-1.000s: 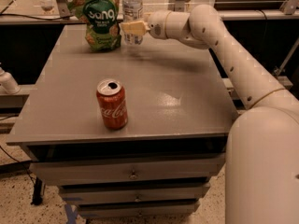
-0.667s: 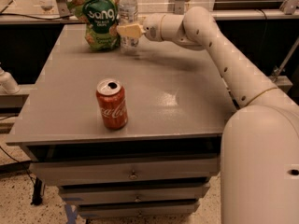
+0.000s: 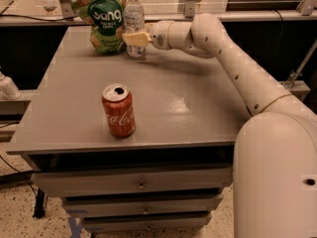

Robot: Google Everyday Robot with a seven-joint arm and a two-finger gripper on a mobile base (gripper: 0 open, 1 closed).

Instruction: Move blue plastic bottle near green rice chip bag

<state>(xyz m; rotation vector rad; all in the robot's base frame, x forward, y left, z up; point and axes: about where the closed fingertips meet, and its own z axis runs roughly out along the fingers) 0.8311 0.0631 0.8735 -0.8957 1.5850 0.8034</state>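
Observation:
The blue plastic bottle point(image 3: 133, 15), clear with a white cap, stands upright at the far left of the grey table point(image 3: 198, 113), right beside the green rice chip bag point(image 3: 103, 16). Bottle and bag look nearly touching. My gripper point(image 3: 134, 38) reaches in from the right and is opening at the bottle's lower middle, its tan fingers point(image 3: 137, 38) across the label. The bottle's base is at or just above the tabletop; I cannot tell which.
A red cola can point(image 3: 119, 110) stands open-topped at the front middle of the table. Drawers point(image 3: 141, 185) lie under the tabletop. A railing and glass run behind the table. My arm point(image 3: 233, 63) spans the right side.
My gripper has moved left with the bottle in it, bringing it closer to the green bag. The can and the bag have not moved.

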